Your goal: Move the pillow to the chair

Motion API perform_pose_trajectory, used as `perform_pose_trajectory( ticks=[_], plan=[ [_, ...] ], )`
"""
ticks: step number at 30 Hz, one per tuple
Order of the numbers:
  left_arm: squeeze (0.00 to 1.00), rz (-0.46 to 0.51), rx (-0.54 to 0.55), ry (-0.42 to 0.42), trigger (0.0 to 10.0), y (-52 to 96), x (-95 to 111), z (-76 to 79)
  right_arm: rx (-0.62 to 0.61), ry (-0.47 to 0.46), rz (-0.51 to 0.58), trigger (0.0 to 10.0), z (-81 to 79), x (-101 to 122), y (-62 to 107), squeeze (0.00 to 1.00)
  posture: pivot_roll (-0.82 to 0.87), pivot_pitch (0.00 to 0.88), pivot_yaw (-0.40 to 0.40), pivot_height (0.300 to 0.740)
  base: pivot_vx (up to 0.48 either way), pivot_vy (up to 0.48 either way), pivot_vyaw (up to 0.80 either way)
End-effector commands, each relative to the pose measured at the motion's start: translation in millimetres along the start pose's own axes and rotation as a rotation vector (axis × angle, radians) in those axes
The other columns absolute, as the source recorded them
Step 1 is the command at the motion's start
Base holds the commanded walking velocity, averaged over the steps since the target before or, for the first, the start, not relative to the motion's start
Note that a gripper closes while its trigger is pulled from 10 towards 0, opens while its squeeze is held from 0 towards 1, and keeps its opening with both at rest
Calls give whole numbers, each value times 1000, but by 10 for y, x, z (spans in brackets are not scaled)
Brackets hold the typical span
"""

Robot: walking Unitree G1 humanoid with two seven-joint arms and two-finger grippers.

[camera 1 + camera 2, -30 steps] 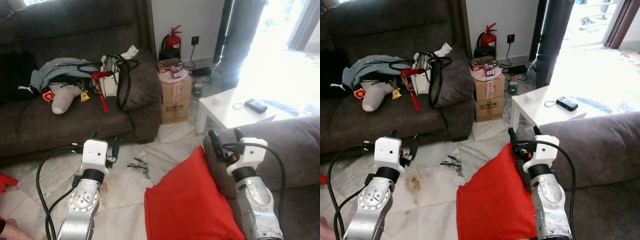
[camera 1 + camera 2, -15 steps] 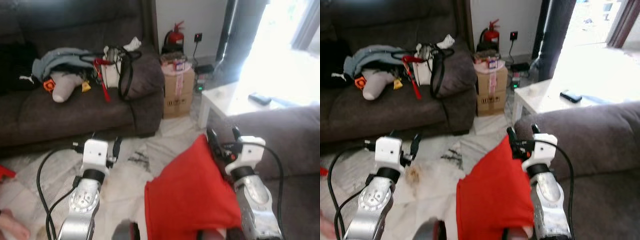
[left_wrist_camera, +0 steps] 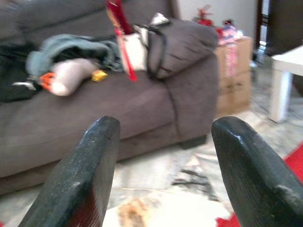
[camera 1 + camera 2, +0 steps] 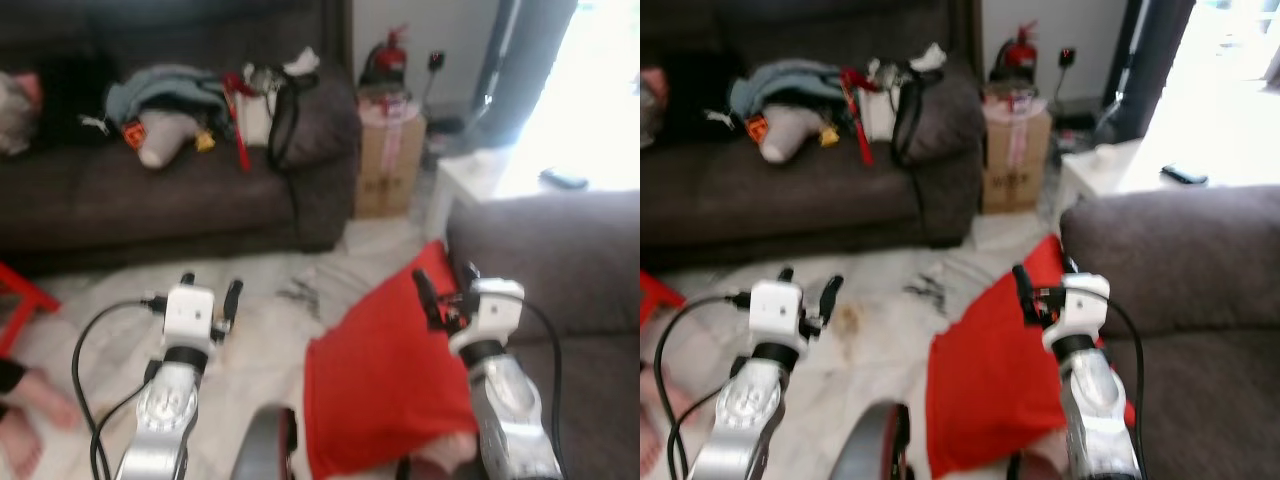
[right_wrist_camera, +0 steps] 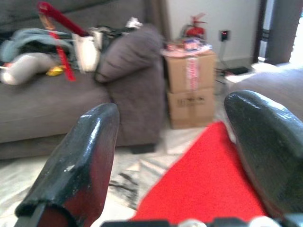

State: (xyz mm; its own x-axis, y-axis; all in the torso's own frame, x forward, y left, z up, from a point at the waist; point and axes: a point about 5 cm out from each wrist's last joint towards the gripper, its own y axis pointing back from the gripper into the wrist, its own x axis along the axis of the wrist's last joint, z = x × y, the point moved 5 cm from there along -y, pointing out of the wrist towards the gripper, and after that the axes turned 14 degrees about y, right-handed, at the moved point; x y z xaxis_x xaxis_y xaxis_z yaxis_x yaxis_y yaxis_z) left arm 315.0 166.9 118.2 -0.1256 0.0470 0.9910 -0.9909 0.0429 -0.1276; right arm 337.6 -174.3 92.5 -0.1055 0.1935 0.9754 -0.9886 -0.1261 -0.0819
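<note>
Pillow (image 4: pixel 385 375), red and square, leans between our two arms, one upper corner resting against the grey armchair (image 4: pixel 1170 250) on our right and its lower edge near the marble floor (image 4: pixel 260 300). Our right gripper (image 4: pixel 443 285) hovers at that upper corner with its jaws spread, the red fabric lying just below them in the right wrist view, nothing pinched. Our left gripper (image 4: pixel 208 293) hangs over the floor, jaws also spread and empty.

We judge that the pillow is only propped, so it could slide down to the floor if we nudge the corner while closing in. The head views are blurred, which suggests our body is moving; a grasp made now could miss the fabric or catch only a thin fold that slips out on lifting. A person's bare foot (image 4: pixel 22 420) sits near our left arm, so a wide swing there risks contact.
</note>
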Motion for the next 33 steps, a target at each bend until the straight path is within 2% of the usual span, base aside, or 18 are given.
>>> perform_pose_trajectory(
  ticks=[1,6,13,15,19,24,29,33],
  plan=[
    [0,-2,3,-2,10000,-6,7,-8,0,-10,-51,10000,-9,-119,25,0,-6,72,73,606,0,0,0],
    [0,-10,1,-1,10000,0,-15,-10,-12,-12,-93,10000,-7,-219,22,0,-5,72,73,606,0,0,0],
    [0,-19,-2,1,10000,10,-37,-4,-38,-70,-130,10000,3,-322,-6,0,-1,73,71,606,0,0,0],
    [0,-20,-3,1,10000,11,-38,-3,-44,-74,-170,10000,5,-410,6,0,-2,74,71,606,0,0,0],
    [0,-23,-2,2,10000,15,-42,-2,-111,-95,-320,10000,82,-729,107,0,2,76,71,606,0,0,0],
    [0,-26,-3,2,10000,22,-51,-1,-156,-114,-447,10000,121,-983,214,0,3,77,72,606,0,0,0],
    [0,-25,-4,2,10000,22,-50,2,-131,-103,-506,10000,50,-1107,237,0,7,77,70,606,0,0,0],
    [0,-28,-3,4,10000,25,-56,0,-135,-153,-550,10000,16,-1186,251,0,10,79,71,606,0,0,0]
  ],
)
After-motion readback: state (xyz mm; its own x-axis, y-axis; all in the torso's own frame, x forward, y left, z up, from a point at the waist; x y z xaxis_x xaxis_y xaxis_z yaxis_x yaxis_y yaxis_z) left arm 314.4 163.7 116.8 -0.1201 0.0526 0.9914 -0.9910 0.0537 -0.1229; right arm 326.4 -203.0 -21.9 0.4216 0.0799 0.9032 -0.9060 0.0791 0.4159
